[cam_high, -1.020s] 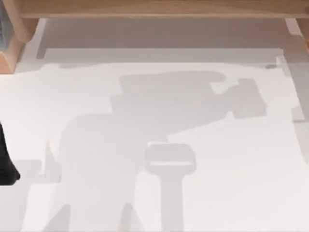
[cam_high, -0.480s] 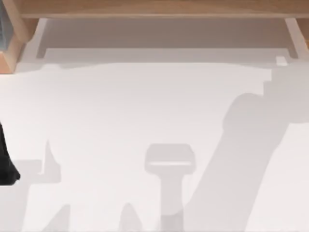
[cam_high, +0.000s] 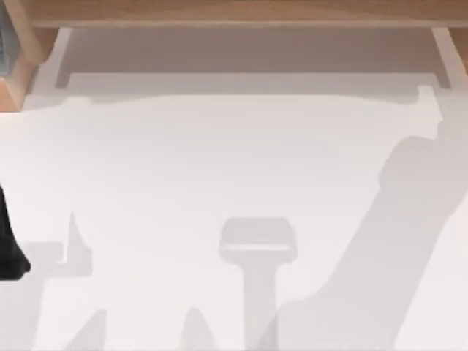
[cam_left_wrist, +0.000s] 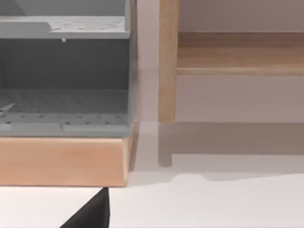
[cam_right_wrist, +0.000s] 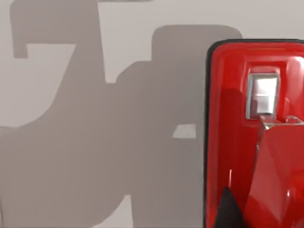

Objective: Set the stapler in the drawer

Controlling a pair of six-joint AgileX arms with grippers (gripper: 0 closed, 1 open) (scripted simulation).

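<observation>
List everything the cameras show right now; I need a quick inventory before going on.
stapler: one, bright red, close in the right wrist view, over a pale shadowed surface
shadow: one, grey-beige, at the table's far edge
wooden furniture: one, light wood, above the shadow
shelf unit: one, grey, perforated, left of the wooden furniture
table: one, white
left arm: black, top view's left edge, idle
right end effector: dark tip against the stapler

A dark piece of the left arm (cam_high: 9,245) sits at the top view's left edge, below the middle. A black fingertip (cam_right_wrist: 229,209) shows at the right wrist view's lower right.
</observation>
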